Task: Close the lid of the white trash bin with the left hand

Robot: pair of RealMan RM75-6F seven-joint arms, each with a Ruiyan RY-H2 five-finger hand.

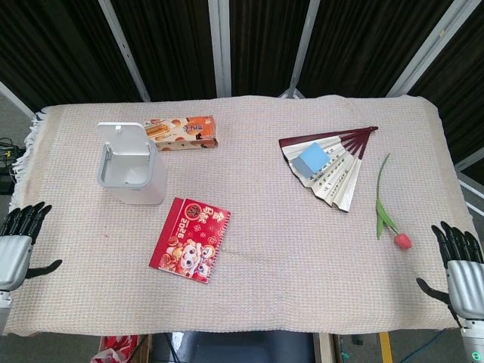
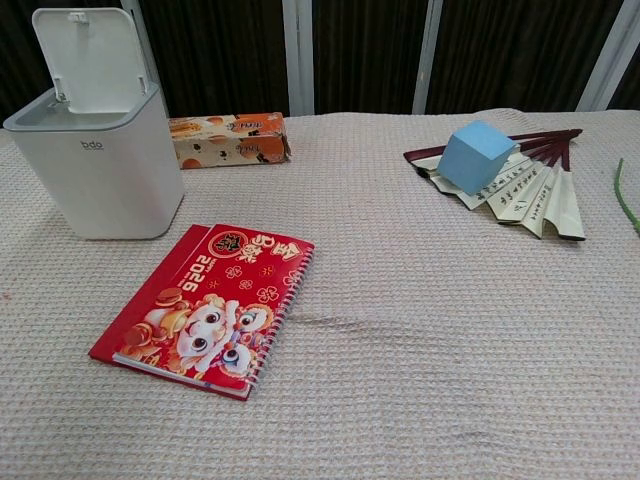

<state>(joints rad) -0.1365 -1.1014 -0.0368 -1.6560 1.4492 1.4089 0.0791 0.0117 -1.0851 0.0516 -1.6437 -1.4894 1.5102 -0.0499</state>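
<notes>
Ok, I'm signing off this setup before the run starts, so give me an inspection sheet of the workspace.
Surface: table under a beige woven cloth, slightly wrinkled near the middle.
Job's things: white bin upright, lid raised.
Clutter: red notebook, snack box, fan with blue cube on it, tulip.
Hands: left hand and right hand open, at the table's edges, holding nothing.
Cables: some at the left floor edge.
Surroundings: dark panels behind.
</notes>
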